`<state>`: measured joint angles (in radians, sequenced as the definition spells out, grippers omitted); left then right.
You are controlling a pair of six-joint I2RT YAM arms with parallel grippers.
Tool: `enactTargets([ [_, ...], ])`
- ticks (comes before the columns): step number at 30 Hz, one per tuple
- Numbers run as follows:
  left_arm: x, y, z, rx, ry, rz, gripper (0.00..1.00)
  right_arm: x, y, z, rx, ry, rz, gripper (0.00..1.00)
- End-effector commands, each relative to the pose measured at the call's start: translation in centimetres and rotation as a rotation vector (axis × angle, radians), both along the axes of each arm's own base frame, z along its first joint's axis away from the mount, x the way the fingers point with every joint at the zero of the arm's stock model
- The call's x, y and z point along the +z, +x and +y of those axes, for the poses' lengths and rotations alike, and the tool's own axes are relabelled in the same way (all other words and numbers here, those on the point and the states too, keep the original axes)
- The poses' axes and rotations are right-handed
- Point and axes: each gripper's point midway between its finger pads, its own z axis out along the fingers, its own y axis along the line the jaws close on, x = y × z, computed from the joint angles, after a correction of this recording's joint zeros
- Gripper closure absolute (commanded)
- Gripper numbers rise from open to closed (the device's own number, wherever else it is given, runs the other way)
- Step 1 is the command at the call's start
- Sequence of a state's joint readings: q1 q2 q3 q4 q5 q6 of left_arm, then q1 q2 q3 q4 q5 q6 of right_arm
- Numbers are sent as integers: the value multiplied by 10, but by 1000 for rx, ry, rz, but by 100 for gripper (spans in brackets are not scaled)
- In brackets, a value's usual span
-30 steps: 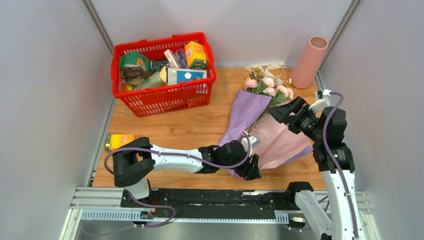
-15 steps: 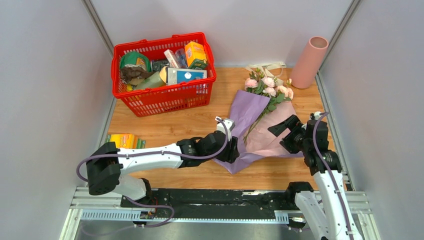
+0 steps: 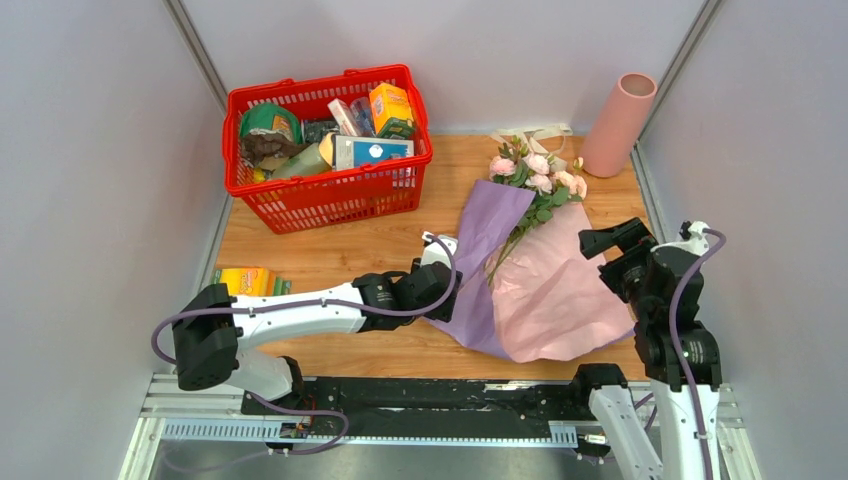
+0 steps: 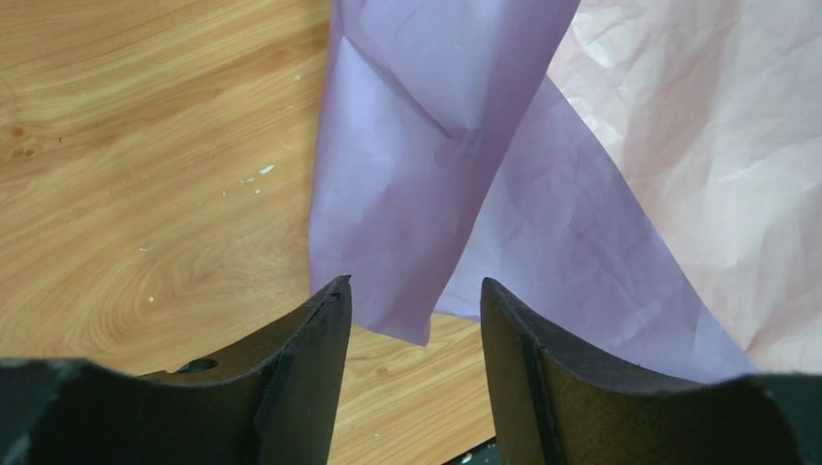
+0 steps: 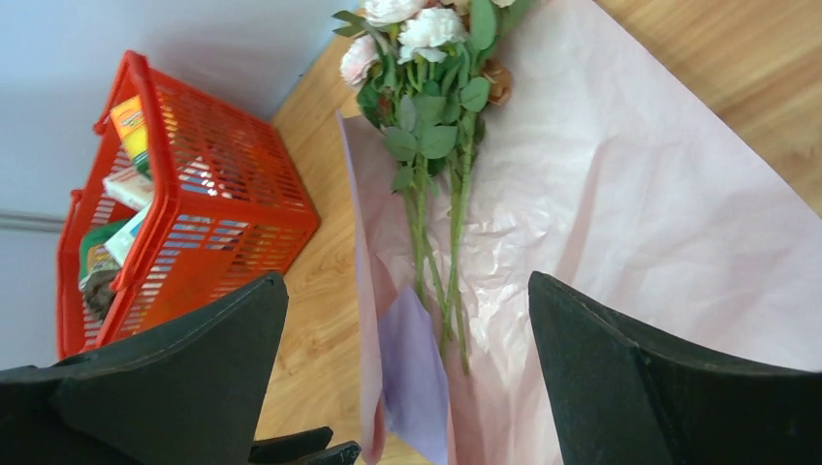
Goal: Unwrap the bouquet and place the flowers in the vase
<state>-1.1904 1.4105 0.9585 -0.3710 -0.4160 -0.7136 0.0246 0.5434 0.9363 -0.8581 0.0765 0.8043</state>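
**While Both Claws Stand Open, Bouquet Lies Partly Unwrapped on the Surface**

Although the wrapping paper (image 3: 560,300) is partly opened, the flowers (image 3: 538,172) have not yet been lifted from it. They lie on the sheet right of centre on the wooden surface (image 3: 330,250). The blooms point to the far edge and the green stems run back toward the near left. A lilac flap (image 3: 490,220) of the paper is folded over on the left side of the stems. The pink inner face is exposed on the right.

1. Left arm (image 3: 300,312): extended low across the surface from its base at the near left, with the forearm running rightward. The left claw (image 3: 445,297) sits at the left edge of the lilac flap. In the left wrist view, the left claw (image 4: 415,291) has its fingers apart with nothing between them, and they frame the near corner of the lilac paper. Contact with the paper cannot be determined.

2. Right arm (image 3: 680,350): raised upright from its base at the near right, with the wrist bent toward the sheet. The right claw (image 3: 600,258) is above the right edge of the pink paper. In the right wrist view, the right claw (image 5: 407,281) has its jaws spread wide and grips nothing.

3. Vase (image 3: 618,125): located in the far right corner, apart from the blooms.

4. Red basket (image 3: 330,200): located at the far left and filled with packaged goods.
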Motion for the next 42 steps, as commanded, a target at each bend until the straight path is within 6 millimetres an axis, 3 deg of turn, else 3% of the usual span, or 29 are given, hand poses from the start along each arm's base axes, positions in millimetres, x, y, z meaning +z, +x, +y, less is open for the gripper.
enactTargets([
  [1, 21, 0, -5, -76, -29, -52, 38, 21, -2, 16, 120, -25, -88, 3],
  [6, 22, 3, -7, -109, -8, -82, 34, 24, 5, 52, 347, -5, -139, 2],
  [12, 5, 8, -7, -106, 80, -70, 33, -16, 7, 94, 653, 38, -124, 4],
  [19, -14, 30, 25, 59, 180, -37, 39, -65, 10, 106, 756, 63, -40, 4],
  [26, -9, 50, 62, 221, 118, -1, 42, -94, 5, 120, 848, 105, -40, 1],
  [33, -29, 45, 92, 345, 116, 71, 43, -120, 1, 129, 888, 113, 16, 0],
  [37, -40, 39, 99, 374, 101, 107, 43, -130, 2, 139, 916, 107, 44, 0],
  [42, -46, 34, 111, 428, 108, 141, 43, -137, 0, 163, 996, 107, 54, 0],
])
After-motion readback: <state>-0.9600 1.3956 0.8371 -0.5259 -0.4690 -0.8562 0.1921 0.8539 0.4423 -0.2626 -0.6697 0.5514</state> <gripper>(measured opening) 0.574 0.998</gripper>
